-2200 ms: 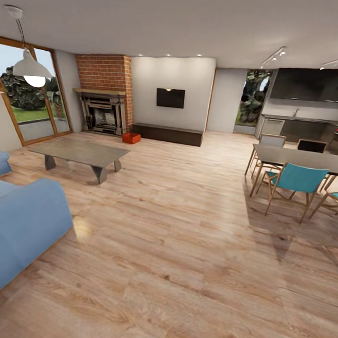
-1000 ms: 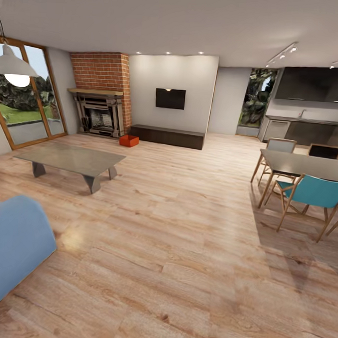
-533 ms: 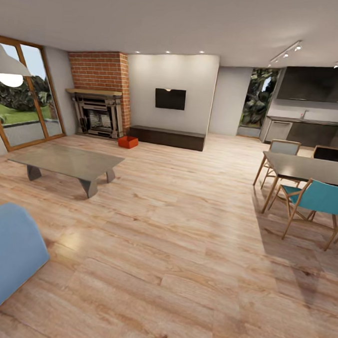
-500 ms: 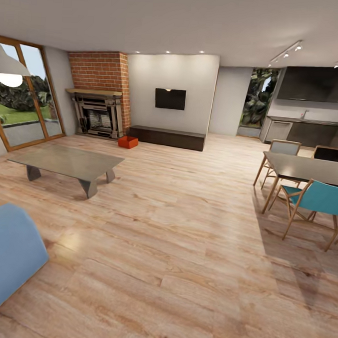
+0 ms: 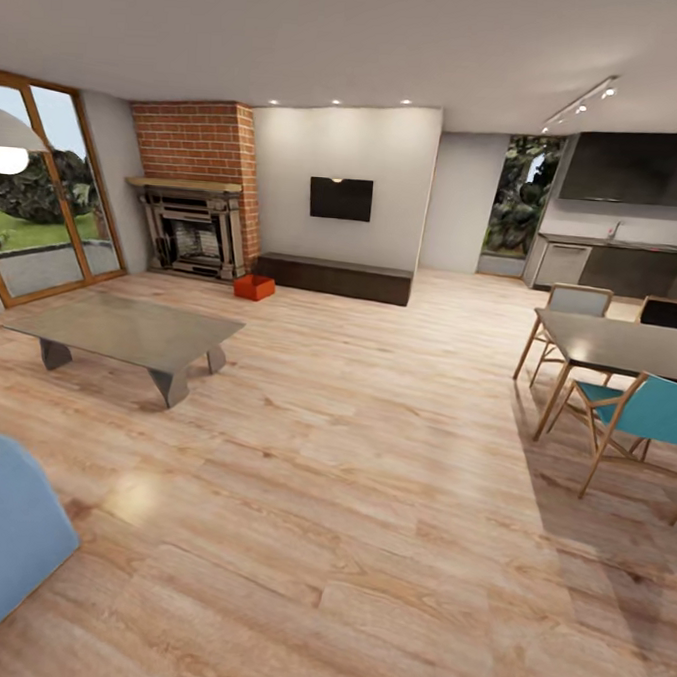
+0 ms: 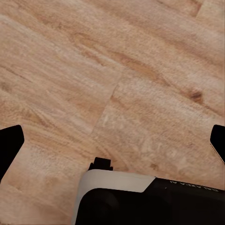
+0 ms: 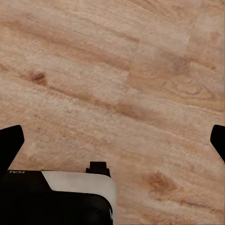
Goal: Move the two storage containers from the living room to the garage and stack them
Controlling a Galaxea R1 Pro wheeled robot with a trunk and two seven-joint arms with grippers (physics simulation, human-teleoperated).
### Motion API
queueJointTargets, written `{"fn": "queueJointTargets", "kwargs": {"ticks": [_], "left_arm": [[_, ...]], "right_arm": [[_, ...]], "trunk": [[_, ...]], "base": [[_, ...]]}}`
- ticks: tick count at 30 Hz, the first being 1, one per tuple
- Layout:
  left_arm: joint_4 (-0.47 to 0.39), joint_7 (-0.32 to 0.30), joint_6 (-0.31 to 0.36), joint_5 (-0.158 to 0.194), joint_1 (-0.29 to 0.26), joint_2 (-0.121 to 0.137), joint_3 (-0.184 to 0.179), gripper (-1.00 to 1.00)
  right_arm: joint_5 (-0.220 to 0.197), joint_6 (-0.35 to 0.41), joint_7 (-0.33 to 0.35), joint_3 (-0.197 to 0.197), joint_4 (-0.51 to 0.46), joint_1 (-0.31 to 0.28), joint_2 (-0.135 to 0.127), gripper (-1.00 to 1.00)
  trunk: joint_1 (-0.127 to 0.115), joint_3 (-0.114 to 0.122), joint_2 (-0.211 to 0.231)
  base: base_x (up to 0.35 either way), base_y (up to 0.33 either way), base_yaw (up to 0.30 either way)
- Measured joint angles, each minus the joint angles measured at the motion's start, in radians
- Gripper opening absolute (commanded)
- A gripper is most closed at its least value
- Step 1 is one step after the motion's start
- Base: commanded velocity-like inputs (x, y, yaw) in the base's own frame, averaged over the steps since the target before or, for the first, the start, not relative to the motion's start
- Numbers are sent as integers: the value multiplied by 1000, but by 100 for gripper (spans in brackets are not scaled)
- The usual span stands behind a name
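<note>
Head view taking in living room (image 5: 375,401): orange-red storage container (image 5: 253,287) sitting on plank floor (image 5: 349,499) just beside dark bench (image 5: 332,277), near brick fireplace (image 5: 193,231); looking small, low-walled, whether one bin or two impossible to tell. Coffee table (image 5: 128,332), dining table (image 5: 619,346) standing well apart. Wrist views facing down at bare planks: left gripper (image 6: 112,143) fingertips spread wide apart, gripping nothing; right gripper (image 7: 112,143) likewise gaping, empty.

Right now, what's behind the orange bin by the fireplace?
Behind the orange bin stand the dark low bench and the brick chimney's base, with the fireplace beside. From here it reads as one bin; a second, if any, can't be made out.
</note>
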Motion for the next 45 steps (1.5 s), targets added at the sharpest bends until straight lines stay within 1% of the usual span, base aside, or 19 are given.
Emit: {"fn": "queueJointTargets", "kwargs": {"ticks": [45], "left_arm": [[0, 0, 0, 0, 0, 0, -1, 100]], "right_arm": [[0, 0, 1, 0, 0, 0, 0, 100]], "trunk": [[0, 0, 0]], "base": [[326, 0, 0]]}}
